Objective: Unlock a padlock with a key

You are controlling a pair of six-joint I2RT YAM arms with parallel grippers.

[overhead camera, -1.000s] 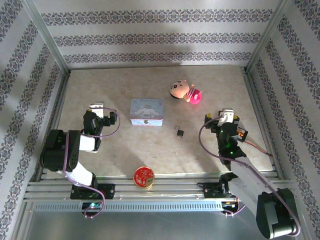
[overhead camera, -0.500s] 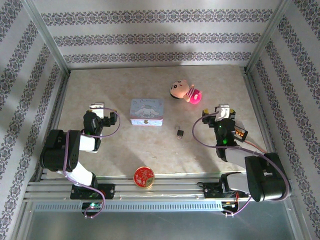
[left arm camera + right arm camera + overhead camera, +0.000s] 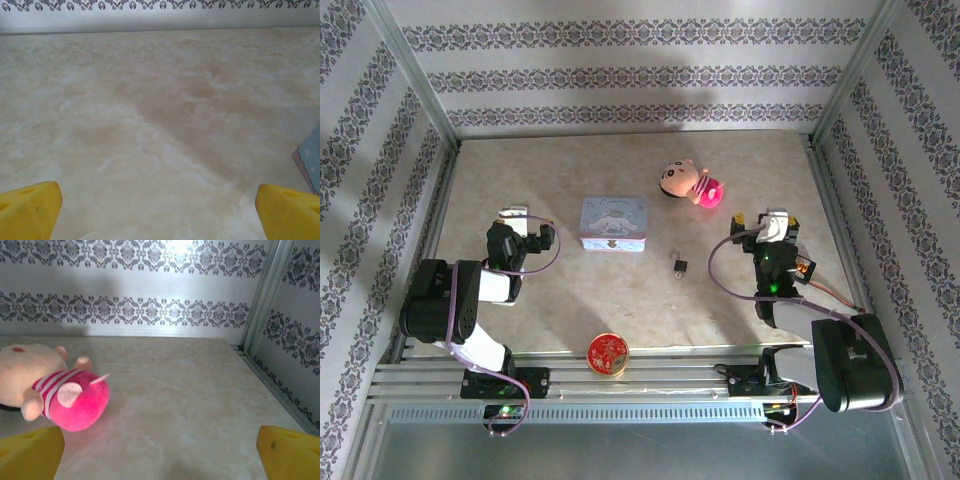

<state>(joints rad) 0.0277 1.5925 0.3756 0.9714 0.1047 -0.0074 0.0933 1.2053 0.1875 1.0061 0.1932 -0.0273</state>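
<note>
The left tool (image 3: pixel 158 200) is spread wide and holds nothing, above the bare tabletop (image 3: pixel 150 115). A corner of the blue tin (image 3: pixel 310 160) is at its right. The right tool (image 3: pixel 160 445) is also spread and empty, and the pink plush toy (image 3: pixel 60 390) lies ahead on its left. The padlock (image 3: pixel 679 264) lies on the tabletop between both tools, nearer the right one. The key is too small to make out.

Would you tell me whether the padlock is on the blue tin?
No, the padlock lies on the table, apart from the blue tin.
</note>
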